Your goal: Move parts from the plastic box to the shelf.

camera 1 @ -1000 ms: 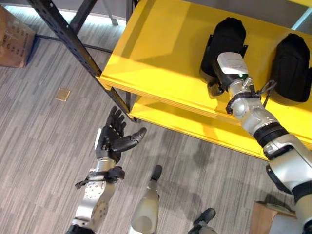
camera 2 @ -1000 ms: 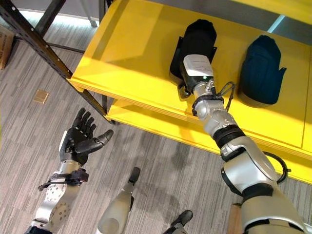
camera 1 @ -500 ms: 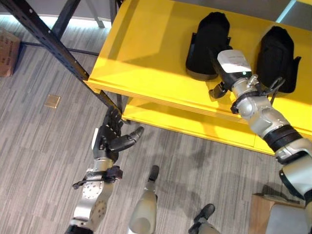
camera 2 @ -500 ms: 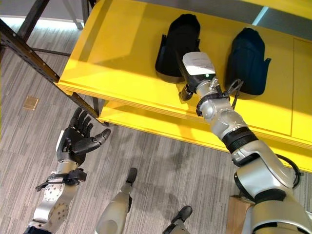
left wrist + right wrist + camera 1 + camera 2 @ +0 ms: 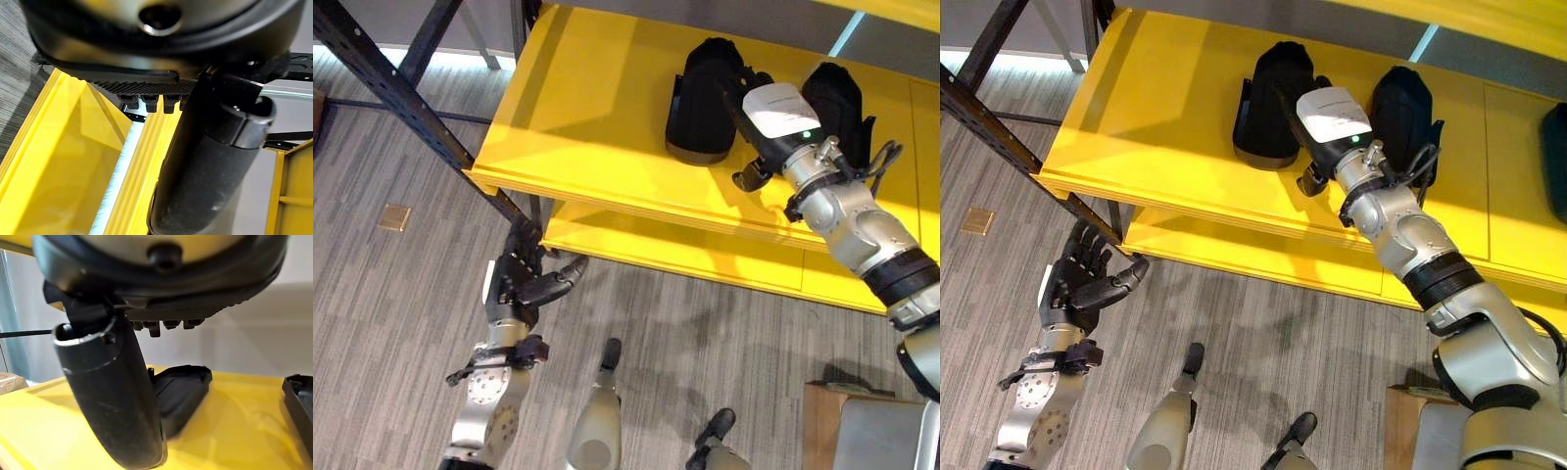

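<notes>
Two black moulded parts lie on the yellow shelf [image 5: 597, 108], the left part [image 5: 697, 103] in full sight and the right part [image 5: 837, 93] half hidden behind my right arm. My right hand [image 5: 754, 132] hovers over the shelf between them, open, with a straight thumb and nothing in it. Its wrist view shows the left part [image 5: 178, 391] lying past the thumb and another black part [image 5: 299, 404] at the edge. My left hand [image 5: 519, 284] is open with spread fingers over the floor, below the shelf's front edge.
A third dark part [image 5: 1557, 147] lies further right on the shelf. A lower yellow shelf level [image 5: 685, 257] juts out beneath. A black slanted shelf post [image 5: 401, 93] stands to the left. A cardboard box [image 5: 824, 421] sits on the floor at lower right.
The whole view has shifted as the camera moved. My right hand has come off the left black part and moved right, between the two parts. The left hand stays open.
</notes>
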